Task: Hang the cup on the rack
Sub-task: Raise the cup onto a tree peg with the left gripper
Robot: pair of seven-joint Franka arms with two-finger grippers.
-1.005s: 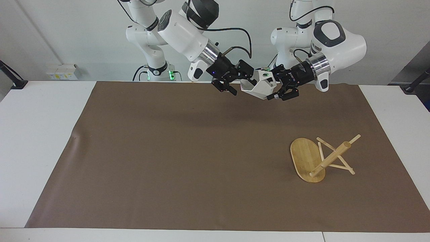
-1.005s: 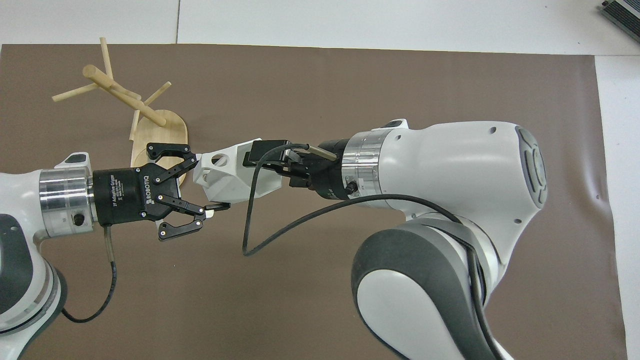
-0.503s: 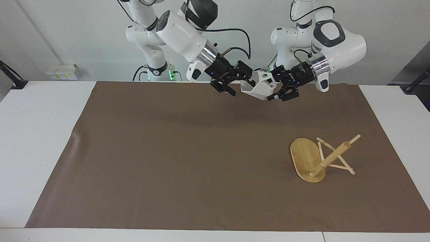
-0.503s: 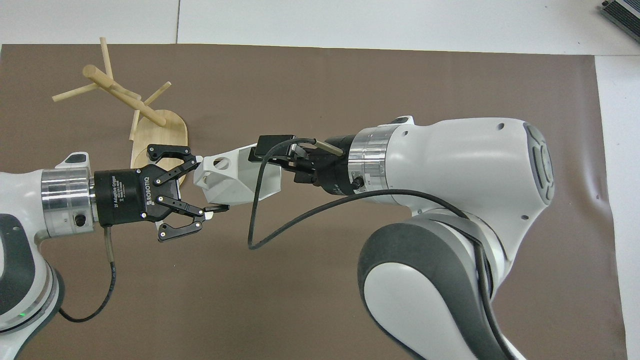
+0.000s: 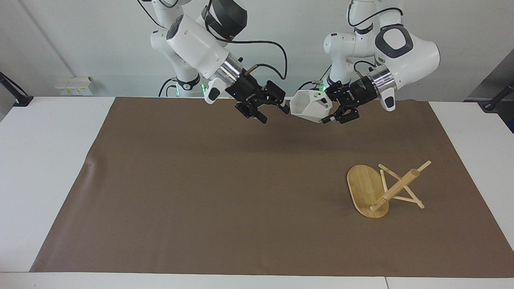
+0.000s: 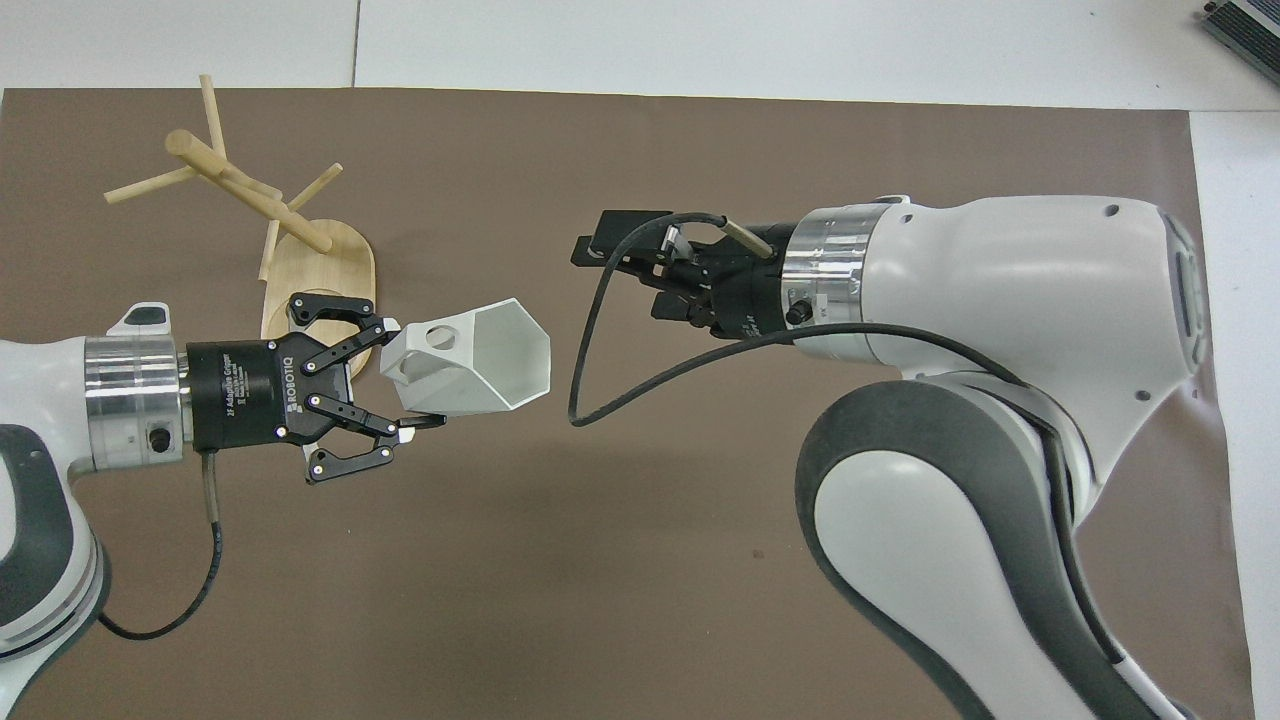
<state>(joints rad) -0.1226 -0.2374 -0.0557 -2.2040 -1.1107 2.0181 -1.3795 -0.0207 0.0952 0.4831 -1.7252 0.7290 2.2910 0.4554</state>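
Observation:
The white faceted cup [image 5: 308,106] [image 6: 470,365] hangs on its side in the air over the part of the mat nearest the robots. My left gripper [image 5: 327,103] [image 6: 412,372] is shut on its closed end, beside a round hole. The cup's mouth faces my right gripper [image 5: 276,112] [image 6: 618,272], which is open and empty, a short gap away from the rim. The bamboo rack [image 5: 385,190] [image 6: 250,200] stands on the mat toward the left arm's end, farther from the robots. Its post slants up from its oval base [image 5: 363,186] [image 6: 325,270], with thin pegs branching off.
A brown mat [image 5: 209,188] covers most of the white table [image 5: 48,160], with a small wrinkle [image 5: 89,164] at its edge toward the right arm's end. A dark device [image 6: 1245,25] sits at the table corner farthest from the robots.
My right gripper has drawn its fingers out of the cup's mouth and pulled back toward its own end. The cup stays in my left gripper, turned slightly.

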